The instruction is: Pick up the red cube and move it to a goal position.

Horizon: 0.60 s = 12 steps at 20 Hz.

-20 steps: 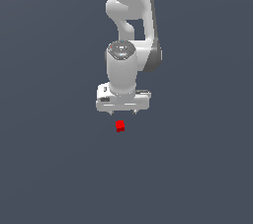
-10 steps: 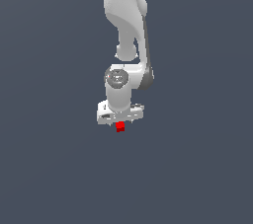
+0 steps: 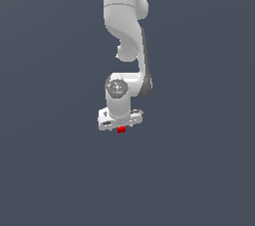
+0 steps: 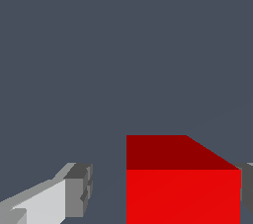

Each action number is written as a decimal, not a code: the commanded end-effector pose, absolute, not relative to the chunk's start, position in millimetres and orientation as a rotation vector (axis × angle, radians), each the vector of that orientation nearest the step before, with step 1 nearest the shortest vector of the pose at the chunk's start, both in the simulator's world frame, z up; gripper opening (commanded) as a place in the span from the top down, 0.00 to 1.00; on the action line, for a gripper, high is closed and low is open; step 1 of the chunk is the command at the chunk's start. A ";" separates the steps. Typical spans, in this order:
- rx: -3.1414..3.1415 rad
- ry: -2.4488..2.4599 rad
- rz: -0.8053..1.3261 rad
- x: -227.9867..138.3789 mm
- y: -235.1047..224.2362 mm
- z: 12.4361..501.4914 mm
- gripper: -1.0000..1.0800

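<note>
The red cube (image 3: 121, 130) rests on the dark grey floor, partly covered by the white hand in the exterior view. My gripper (image 3: 120, 125) has come down right over it. The wrist view shows the red cube (image 4: 183, 193) large between the two fingers of my gripper (image 4: 165, 191). One grey-tipped finger (image 4: 78, 193) stands clearly apart from the cube's side. The other finger (image 4: 247, 188) sits right at the cube's opposite edge; whether it touches is hard to tell. The jaws stand open around the cube.
The white arm (image 3: 127, 31) rises straight up from the hand toward the exterior view's top. Around it lies only plain dark grey floor (image 3: 199, 170), with no other object and no goal marker showing.
The arm has lowered steadily over the last second. The hand went from hovering above the cube to enclosing it. The cube has stayed where it was.
</note>
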State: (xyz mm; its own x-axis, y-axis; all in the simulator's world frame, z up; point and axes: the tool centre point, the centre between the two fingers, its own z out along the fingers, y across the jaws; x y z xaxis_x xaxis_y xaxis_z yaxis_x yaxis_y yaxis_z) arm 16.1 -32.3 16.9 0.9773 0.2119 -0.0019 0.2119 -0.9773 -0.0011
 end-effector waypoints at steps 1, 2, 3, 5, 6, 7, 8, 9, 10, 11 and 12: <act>-3.123 -0.338 0.002 17.0 -32.2 16.4 0.04; -3.123 -0.336 0.001 17.1 -32.3 17.4 0.04; -3.124 -0.333 0.001 17.2 -32.2 18.8 0.04; -3.124 -0.332 0.000 17.3 -31.7 19.9 0.04; -3.124 -0.332 0.000 17.3 -31.7 19.9 1.00; -3.124 -0.332 0.000 17.3 -31.7 19.9 1.00; -3.124 -0.332 0.000 17.3 -31.7 19.9 1.00; -3.124 -0.332 0.000 17.3 -31.7 19.9 1.00; -3.124 -0.332 0.000 17.3 -31.7 19.9 1.00; -3.124 -0.332 0.000 17.3 -31.7 19.9 1.00; -3.124 -0.332 0.000 17.3 -31.7 19.9 1.00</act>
State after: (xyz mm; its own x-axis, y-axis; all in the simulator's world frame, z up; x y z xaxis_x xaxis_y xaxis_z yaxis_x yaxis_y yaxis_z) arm 17.1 -31.7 19.6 0.9777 0.2102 -0.0007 0.2102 -0.9777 -0.0002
